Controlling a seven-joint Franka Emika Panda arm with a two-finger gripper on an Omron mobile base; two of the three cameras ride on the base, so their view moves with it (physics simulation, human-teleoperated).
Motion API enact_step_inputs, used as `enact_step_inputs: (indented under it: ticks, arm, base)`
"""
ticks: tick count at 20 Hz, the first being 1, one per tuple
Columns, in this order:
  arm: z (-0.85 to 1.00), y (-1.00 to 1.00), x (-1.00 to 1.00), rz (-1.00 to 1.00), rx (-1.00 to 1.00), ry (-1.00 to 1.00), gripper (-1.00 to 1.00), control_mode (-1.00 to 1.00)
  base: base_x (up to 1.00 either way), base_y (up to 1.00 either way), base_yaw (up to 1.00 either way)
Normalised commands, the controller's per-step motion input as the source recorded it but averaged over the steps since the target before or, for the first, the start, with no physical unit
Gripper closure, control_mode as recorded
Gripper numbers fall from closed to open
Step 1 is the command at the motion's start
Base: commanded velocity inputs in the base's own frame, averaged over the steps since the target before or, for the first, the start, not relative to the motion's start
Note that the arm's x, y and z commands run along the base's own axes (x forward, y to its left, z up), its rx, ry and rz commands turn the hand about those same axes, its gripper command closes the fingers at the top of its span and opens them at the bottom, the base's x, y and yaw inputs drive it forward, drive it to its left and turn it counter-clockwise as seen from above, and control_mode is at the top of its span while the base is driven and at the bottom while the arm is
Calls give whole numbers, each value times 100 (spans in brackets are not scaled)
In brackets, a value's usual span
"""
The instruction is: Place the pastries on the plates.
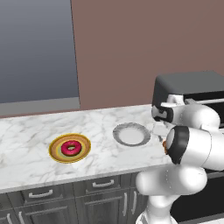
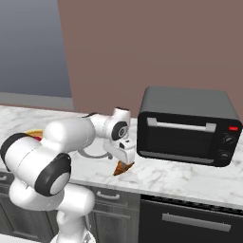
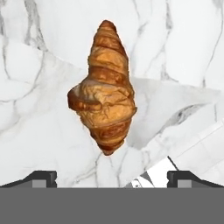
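The gripper (image 2: 124,163) is seen low over the marble counter (image 1: 26,131), right above the croissant (image 3: 103,92) — and in the hand view its two fingertips (image 3: 41,177) are spread wide, one at each bottom corner, with nothing clamped between them. The croissant is found lying on bare marble near the counter's front edge, between the grey-white ribbed plate (image 1: 131,134) and the black toaster oven (image 2: 187,126). It is not on any plate. Over to the left, the pink-frosted donut (image 1: 70,148) is already seated in the middle of the yellow-rimmed plate (image 1: 56,151) — well apart from the grey-white plate, on which nothing lies. Dark drawers (image 1: 103,184) are visible under the counter.
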Motion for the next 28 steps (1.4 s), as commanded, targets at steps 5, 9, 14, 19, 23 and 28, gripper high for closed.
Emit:
enact_step_inputs:
  ticks: [5,9,14,19,23,28]
  arm:
    - [-19,-12,2,-3,0,0,-100,-100]
    - [-20,-11,5,-2,0,0,-100,-100]
    - [-24,0,18,0,0,-3,-100,-100]
    - [-23,0,28,0,0,-1,-100,-100]
    - [-26,0,9,0,0,0,-100,-100]
    - [-21,0,4,0,0,0,100,-100]
  base:
    - [0,0,0]
    - [0,0,0]
    - [0,0,0]
    - [0,0,0]
    - [0,0,0]
    - [0,0,0]
